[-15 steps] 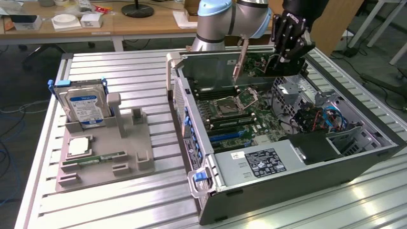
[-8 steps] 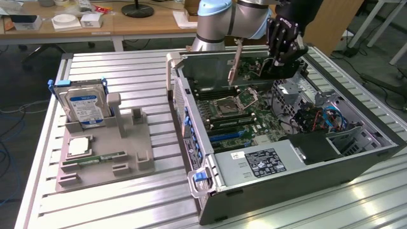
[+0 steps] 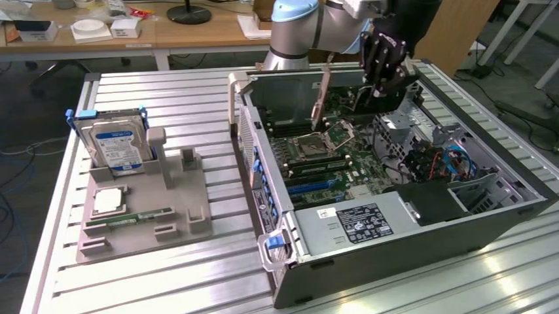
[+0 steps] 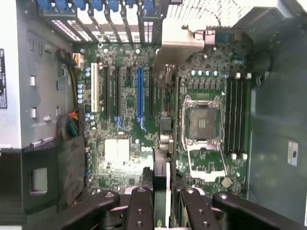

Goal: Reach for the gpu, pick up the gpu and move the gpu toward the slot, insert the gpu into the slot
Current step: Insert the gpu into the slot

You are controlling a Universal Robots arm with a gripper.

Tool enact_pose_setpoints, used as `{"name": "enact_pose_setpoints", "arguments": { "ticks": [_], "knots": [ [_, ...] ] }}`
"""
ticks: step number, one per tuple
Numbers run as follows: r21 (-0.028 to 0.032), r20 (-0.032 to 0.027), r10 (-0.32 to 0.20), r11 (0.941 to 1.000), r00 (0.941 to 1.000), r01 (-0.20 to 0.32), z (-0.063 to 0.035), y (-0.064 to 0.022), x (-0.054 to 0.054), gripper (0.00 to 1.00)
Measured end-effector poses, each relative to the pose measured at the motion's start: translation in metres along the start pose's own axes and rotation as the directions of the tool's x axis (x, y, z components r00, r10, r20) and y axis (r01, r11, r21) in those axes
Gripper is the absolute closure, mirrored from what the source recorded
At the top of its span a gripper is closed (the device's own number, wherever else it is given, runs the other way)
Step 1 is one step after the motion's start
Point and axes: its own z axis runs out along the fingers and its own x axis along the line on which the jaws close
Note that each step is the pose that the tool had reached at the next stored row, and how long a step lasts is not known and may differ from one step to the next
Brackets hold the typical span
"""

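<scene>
The gripper [image 4: 163,194] hangs over the open computer case [image 3: 393,245], its jaws clamped on the gpu [image 4: 162,167] (seen edge-on, its silvery bracket [image 4: 182,43] at the end far from the fingers). The card is above the green motherboard [image 4: 117,148]. The blue slot [image 4: 140,91] lies just to one side of the jaws.

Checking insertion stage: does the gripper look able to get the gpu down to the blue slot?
Probably yes: the gripper holds the gpu over the open case; nothing covers the blue slot.
</scene>
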Motion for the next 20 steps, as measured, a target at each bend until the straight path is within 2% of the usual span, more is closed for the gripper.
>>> {"name": "enact_pose_setpoints", "arguments": {
  "ticks": [2,7,10,16,20],
  "knots": [
    [0.0002,0.0004,0.001,1.0,1.0,-0.001,0.0027,0.005,0.0,0.73],
    [0.0002,0.0005,0.003,1.0,1.0,-0.003,0.0119,0.0059,0.0,0.73],
    [0.0031,0.0005,0.007,1.0,1.0,-0.007,0.0157,0.007,0.0,0.73],
    [0.0039,-0.0003,0.022,0.9998,0.9998,-0.022,0.0225,0.0194,0.001,0.73],
    [0.004,-0.001,0.022,0.9998,0.9998,-0.022,0.0237,0.0202,0.008,0.73]
  ]
}}
